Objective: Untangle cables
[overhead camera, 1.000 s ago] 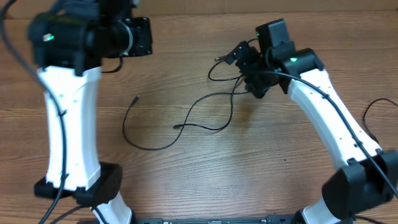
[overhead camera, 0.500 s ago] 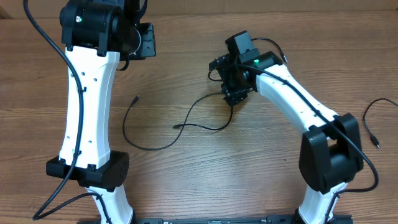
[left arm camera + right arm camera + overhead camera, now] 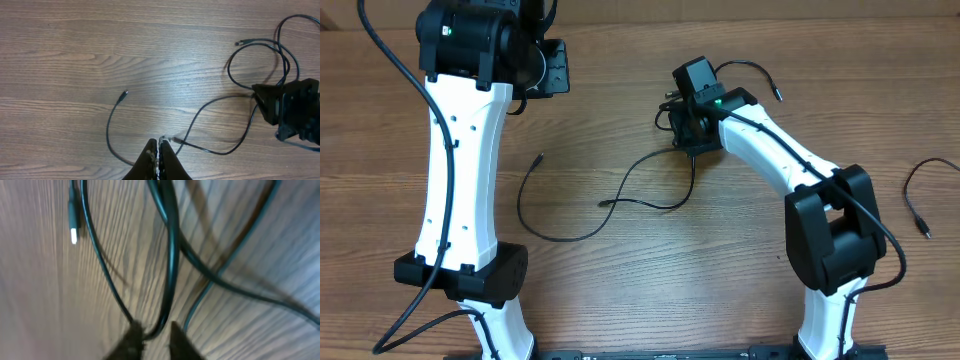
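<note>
The right claw [image 3: 690, 135] has dropped toward the worktop [image 3: 720, 290], into the tangled cables [image 3: 173, 255]. Its tips straddle one strand, but whether it grips cannot be told. The left claw [image 3: 158, 161] hangs clenched and empty above the looser strands.

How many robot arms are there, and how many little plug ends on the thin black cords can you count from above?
Robot arms: 2
Plug ends: 5
Total: 7
</note>
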Action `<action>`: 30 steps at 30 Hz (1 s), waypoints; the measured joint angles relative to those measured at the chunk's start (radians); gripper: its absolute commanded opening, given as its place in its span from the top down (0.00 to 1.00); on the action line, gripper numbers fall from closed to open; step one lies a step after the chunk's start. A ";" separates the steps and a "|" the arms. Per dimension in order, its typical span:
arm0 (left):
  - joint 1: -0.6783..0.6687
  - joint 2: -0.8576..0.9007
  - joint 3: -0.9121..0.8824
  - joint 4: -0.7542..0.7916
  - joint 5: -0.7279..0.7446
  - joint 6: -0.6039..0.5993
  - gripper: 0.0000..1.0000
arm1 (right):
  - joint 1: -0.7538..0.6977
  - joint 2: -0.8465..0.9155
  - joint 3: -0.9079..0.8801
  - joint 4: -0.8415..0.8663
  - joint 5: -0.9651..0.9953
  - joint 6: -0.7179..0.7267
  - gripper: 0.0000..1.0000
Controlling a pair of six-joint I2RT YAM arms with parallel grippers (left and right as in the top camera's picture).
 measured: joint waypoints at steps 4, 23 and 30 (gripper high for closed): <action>0.000 0.000 0.000 0.000 -0.003 0.000 0.95 | -0.002 0.014 0.000 -0.007 0.051 0.003 0.96; 0.000 0.000 0.000 0.001 -0.002 0.000 0.96 | -0.010 -0.078 -0.006 0.092 0.094 -0.891 0.96; 0.000 0.000 0.000 0.017 -0.002 0.000 0.96 | -0.010 -0.354 -0.005 0.112 0.019 -1.250 0.96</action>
